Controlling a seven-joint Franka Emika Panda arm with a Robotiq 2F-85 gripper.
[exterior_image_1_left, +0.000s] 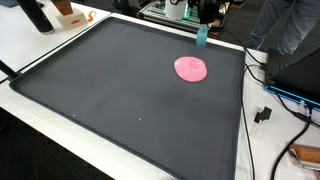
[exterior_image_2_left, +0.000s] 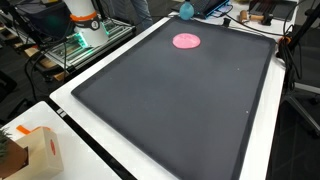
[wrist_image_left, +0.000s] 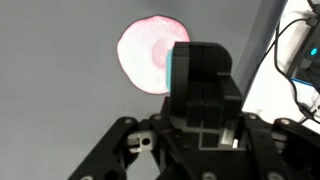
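My gripper (exterior_image_1_left: 204, 24) hangs over the far edge of the black mat (exterior_image_1_left: 110, 90), shut on a black object with a teal end (exterior_image_1_left: 201, 38). The teal end points down, high above the mat. In an exterior view the teal end (exterior_image_2_left: 186, 10) shows at the top edge. A flat pink disc (exterior_image_1_left: 191, 68) lies on the mat close in front of the object; it also appears as the pink disc (exterior_image_2_left: 186, 41). In the wrist view the black fingers (wrist_image_left: 212, 70) are held apart by the object, with a teal strip (wrist_image_left: 178, 72) of its end along the left side and the pink disc (wrist_image_left: 150, 52) beyond them.
The mat has a raised black border (exterior_image_2_left: 70, 100). Cables (exterior_image_1_left: 262, 70) and a blue-edged device (exterior_image_1_left: 295, 95) lie beside it. A cardboard box (exterior_image_2_left: 30, 152) sits at a near corner. The robot base (exterior_image_2_left: 84, 20) stands past the far side.
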